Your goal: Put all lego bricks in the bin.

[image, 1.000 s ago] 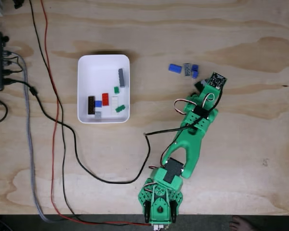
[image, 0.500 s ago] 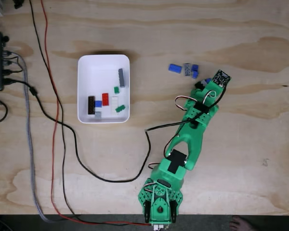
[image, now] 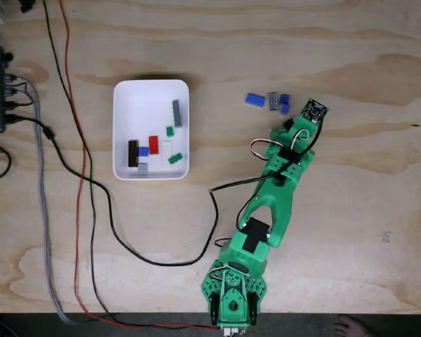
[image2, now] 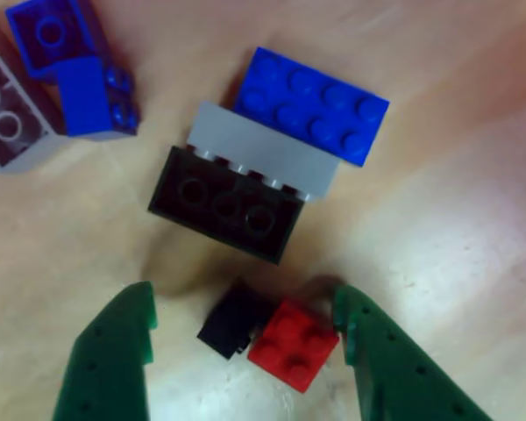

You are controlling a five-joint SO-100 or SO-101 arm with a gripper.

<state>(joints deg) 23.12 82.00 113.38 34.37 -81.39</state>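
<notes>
The whole table (image: 351, 232) is seen from high above in the fixed view, looking straight down. In the other view, the wood is seen from very close, looking down between two green fingers (image2: 110, 360). The blue bricks (image: 255, 100) are shared.

The green arm (image: 277, 193) stretches up-right across the fixed view, its fingers (image2: 114, 351) spread apart.
</notes>
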